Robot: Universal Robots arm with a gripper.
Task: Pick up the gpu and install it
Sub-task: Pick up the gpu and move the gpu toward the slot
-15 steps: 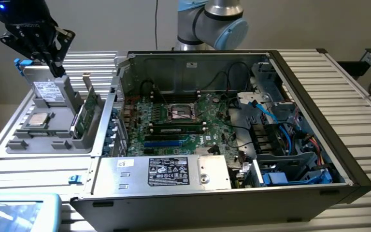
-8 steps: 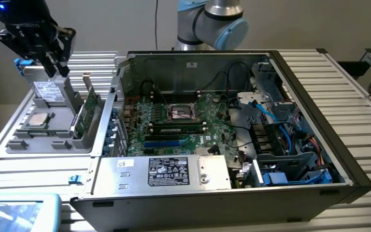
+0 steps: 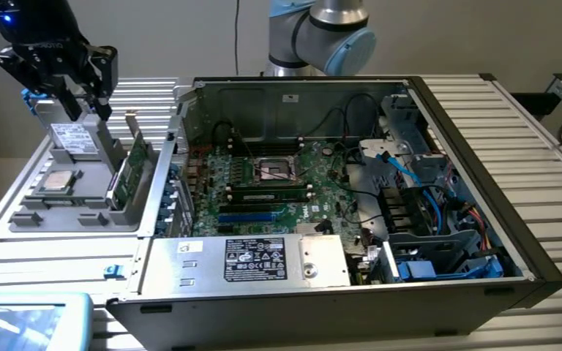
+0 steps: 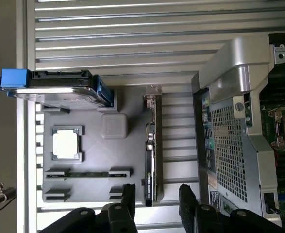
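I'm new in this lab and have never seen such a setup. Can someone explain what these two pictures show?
This is a robot arm with two jaws at its end. One picture comes from a camera standing off the arm and takes in the whole bench. The other comes from a camera on the wrist, looking past the jaws. On the slatted table lies an open PC case with its mainboard exposed. Beside it, at the exterior view's left, a grey tray holds parts: a hard drive, a processor, a memory stick and the gpu, which stands on edge. The jaws hang open above the tray and hold nothing.
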